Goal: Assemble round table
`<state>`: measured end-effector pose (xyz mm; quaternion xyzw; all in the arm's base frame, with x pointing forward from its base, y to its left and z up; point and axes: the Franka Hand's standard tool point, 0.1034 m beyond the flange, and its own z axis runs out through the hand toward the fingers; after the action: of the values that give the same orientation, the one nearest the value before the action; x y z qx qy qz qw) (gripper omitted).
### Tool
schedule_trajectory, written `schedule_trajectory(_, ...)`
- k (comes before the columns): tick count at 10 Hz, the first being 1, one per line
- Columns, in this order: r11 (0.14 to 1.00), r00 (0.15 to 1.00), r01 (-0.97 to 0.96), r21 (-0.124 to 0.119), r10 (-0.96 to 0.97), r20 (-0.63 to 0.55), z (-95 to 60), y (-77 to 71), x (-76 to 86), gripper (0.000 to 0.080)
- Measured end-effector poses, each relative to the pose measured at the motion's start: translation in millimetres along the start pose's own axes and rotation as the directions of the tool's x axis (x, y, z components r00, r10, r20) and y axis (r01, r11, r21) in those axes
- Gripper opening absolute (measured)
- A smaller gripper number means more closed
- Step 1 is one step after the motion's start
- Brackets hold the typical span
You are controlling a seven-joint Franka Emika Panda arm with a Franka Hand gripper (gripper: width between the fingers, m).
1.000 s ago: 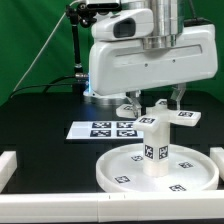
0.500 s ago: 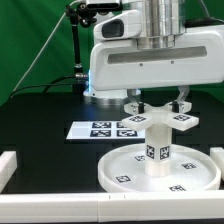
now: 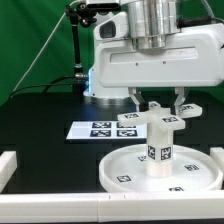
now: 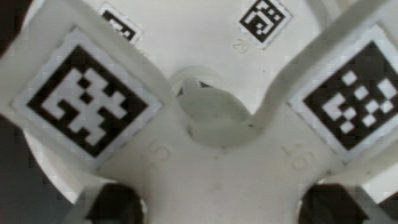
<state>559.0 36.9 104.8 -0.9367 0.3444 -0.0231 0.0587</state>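
Observation:
The round disc (image 3: pixel 125 168) lies flat on the black table at the front right. The short cylinder leg (image 3: pixel 159 152) stands upright on its central hub. The cross-shaped foot (image 3: pixel 128 117) sits level on top of the leg, and its hub seems to touch the leg's top. My gripper (image 3: pixel 157 104) comes straight down from above and is shut on the foot's middle. In the wrist view the foot (image 4: pixel 214 110) fills the frame with its tagged arms, and my dark fingertips (image 4: pixel 118 200) show on either side of it.
The marker board (image 3: pixel 103 128) lies on the table behind the disc, to the exterior view's left. White rails lie at the front left (image 3: pixel 8 166), along the front edge (image 3: pixel 55 206) and at the right (image 3: pixel 217 156). The arm's base stands at the back.
My gripper has turned about its vertical axis with the foot in it. The foot's arms now point in new directions above the leg. Disc and leg have moved slightly to the right.

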Motion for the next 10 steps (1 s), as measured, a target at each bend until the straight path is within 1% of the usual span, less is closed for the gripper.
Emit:
schedule_trajectory(1,0.991,0.991,-0.131,0.009,0.131,-0.004,0.0,0.2,-0.5,0.0436)
schedule_trajectory(2,0.972,0.972,-0.234,0.011,0.235,-0.005,0.0,-0.3,-0.6,0.0436)
schedule_trajectory(4,0.942,0.942,-0.336,0.015,0.337,-0.004,-0.2,-0.4,0.0,0.0436)
schedule_trajectory(5,0.902,0.902,-0.431,0.019,0.431,0.002,-0.2,-0.3,0.2,0.0436)
schedule_trajectory(6,0.892,0.893,-0.451,0.02,0.451,0.003,-0.2,-0.4,0.1,0.0436)
schedule_trajectory(7,0.847,0.848,-0.53,0.026,0.53,0.012,-0.2,0.0,0.7,0.0436)
schedule_trajectory(8,0.793,0.795,-0.607,0.043,0.607,0.027,-0.6,0.5,2.7,0.0436)
schedule_trajectory(9,0.72,0.722,-0.692,0.047,0.691,0.046,-0.5,0.4,2.6,0.0436)
schedule_trajectory(10,0.656,0.657,-0.754,0.046,0.751,0.059,-0.4,-0.1,2.1,0.0436)
